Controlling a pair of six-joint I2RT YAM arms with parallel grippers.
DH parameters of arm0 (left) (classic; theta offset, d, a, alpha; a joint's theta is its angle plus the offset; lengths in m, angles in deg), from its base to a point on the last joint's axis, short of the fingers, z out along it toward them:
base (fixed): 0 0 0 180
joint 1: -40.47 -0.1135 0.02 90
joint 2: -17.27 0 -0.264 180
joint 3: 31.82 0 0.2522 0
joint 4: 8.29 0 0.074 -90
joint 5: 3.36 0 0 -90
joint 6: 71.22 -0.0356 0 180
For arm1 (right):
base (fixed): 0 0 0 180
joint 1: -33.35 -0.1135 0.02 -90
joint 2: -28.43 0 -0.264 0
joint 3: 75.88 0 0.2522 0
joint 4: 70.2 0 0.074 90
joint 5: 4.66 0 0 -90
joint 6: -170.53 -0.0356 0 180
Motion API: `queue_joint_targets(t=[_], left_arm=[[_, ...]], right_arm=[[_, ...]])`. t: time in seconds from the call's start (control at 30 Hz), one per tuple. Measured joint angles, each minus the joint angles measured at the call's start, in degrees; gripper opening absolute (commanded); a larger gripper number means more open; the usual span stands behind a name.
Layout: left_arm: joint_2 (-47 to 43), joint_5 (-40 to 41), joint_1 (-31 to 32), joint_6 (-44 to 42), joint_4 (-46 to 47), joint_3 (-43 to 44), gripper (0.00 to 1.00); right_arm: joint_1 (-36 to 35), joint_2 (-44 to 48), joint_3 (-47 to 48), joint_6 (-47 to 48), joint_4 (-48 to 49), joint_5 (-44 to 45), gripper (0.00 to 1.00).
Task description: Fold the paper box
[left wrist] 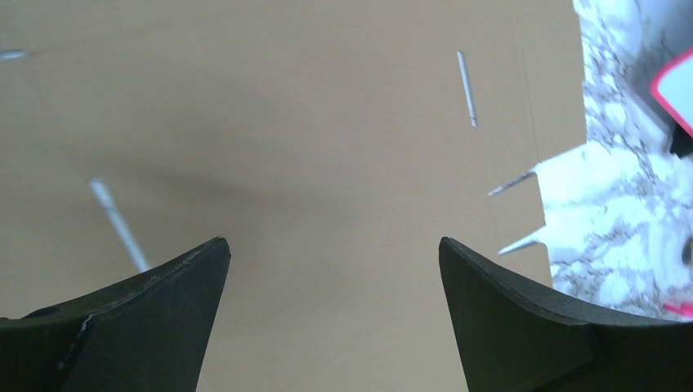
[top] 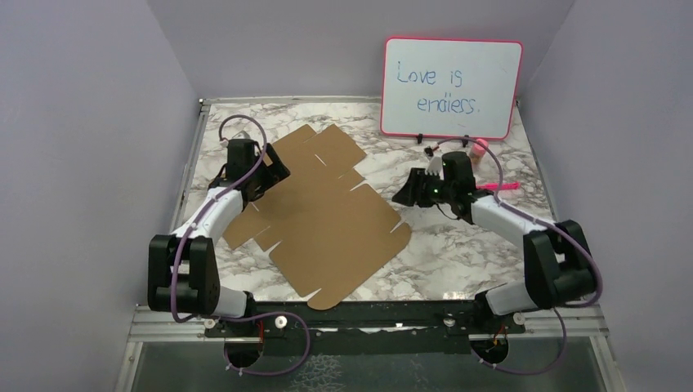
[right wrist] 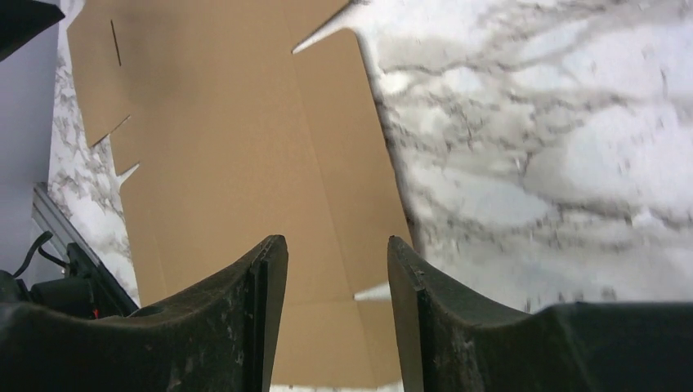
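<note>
You are looking down at the paper box [top: 327,216] lying flat on the table [top: 458,253], sitting slightly toward 9 o'clock of the table's middle and turned cornerwise, with corners pointing to 12 and 6 o'clock. Your left gripper [top: 278,173] is hanging over the sheet's 10 o'clock edge. Your right gripper [top: 402,196] is sitting just beside the sheet's 3 o'clock edge. The whiteboard [top: 452,88] is standing at 1 o'clock, behind the right gripper.
</note>
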Motion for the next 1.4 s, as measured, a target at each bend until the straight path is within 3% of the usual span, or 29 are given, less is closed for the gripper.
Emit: queue_joint_targets(t=[0.27,0.5,0.73,1.1,1.4], left_arm=[[-2.38,1.09,-4.85,-0.85,-3.43,-3.87,0.99],[-0.48,0.31,-4.87,-0.83,-3.34,-5.07,0.99],[0.76,-1.18,-4.90,-0.22,-2.14,-7.02,0.99],[2.23,-4.63,-4.92,1.05,1.64,-8.50,0.99],[4.22,-6.99,-4.46,1.46,6.01,-8.46,0.99]], right_arm=[[-0.09,-19.65,11.50,1.51,4.70,-6.95,0.56],[-0.44,-27.76,15.52,1.90,5.55,-9.18,0.56],[-1.01,-30.53,17.86,1.95,6.51,-12.50,0.52],[-1.62,-31.06,16.35,1.11,6.86,-14.82,0.26],[-1.64,-25.16,9.94,-0.37,7.52,-15.61,0.22]])
